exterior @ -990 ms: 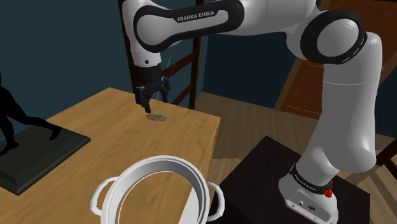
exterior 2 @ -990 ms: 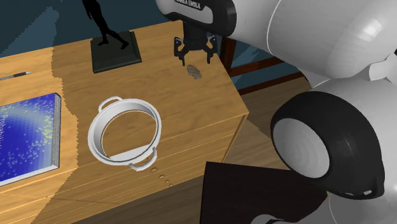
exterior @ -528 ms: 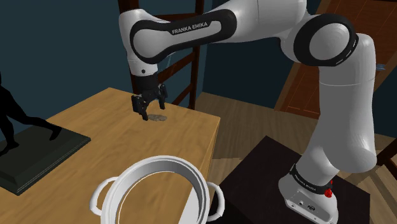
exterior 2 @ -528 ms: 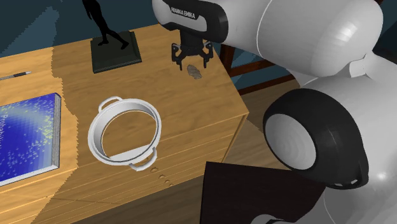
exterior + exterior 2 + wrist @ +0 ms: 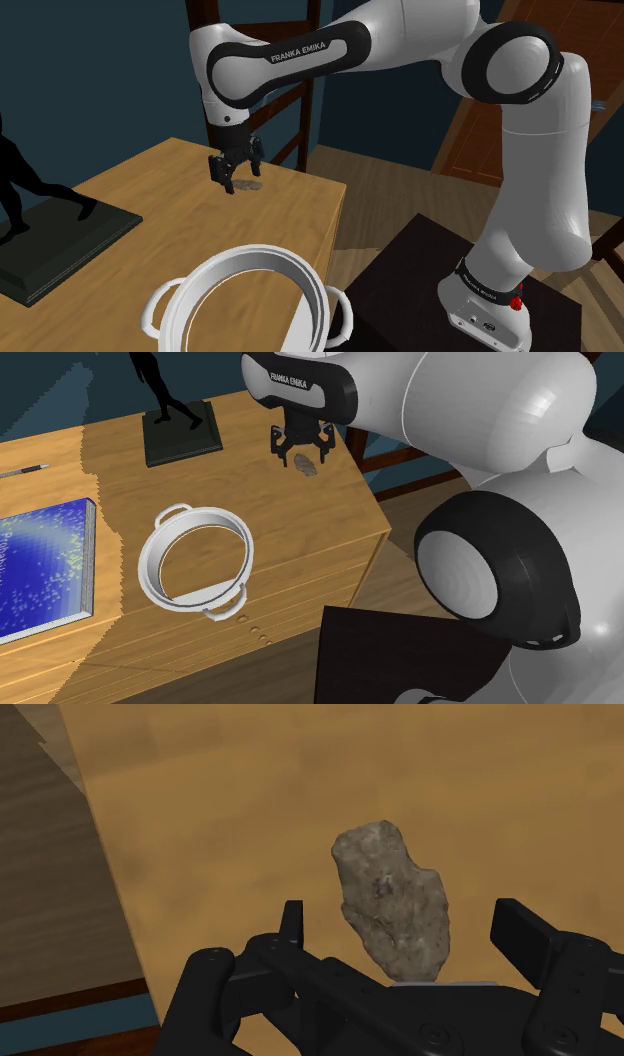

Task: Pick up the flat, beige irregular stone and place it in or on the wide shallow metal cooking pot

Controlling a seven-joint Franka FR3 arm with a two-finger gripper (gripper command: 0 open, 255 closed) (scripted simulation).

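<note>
Two black fingers stand wide apart in the shoulder view, where the hand [image 5: 242,178] hangs low over the far end of the wooden table [image 5: 150,195]. You see the pot [image 5: 255,251], white-rimmed with two loop handles, well apart from the hand, nearer the camera. A black statue [image 5: 20,190] on a dark base stands away from the hand toward that view's left.

From the second exterior view, you find the stone [image 5: 308,465] lying flat on the table just below the hand [image 5: 300,454], near the table's edge. The pot [image 5: 243,557] stands well apart from both, with bare wood between. A blue book [image 5: 40,567] lies farther from the hand than the pot.

Looking along the hand [image 5: 405,924] in the wrist view, you see the stone [image 5: 392,899], rough and grey-beige, resting on the wood between the fingers [image 5: 520,932]. Bare wood shows on each side of it; neither finger touches it, so the hand grips nothing.
</note>
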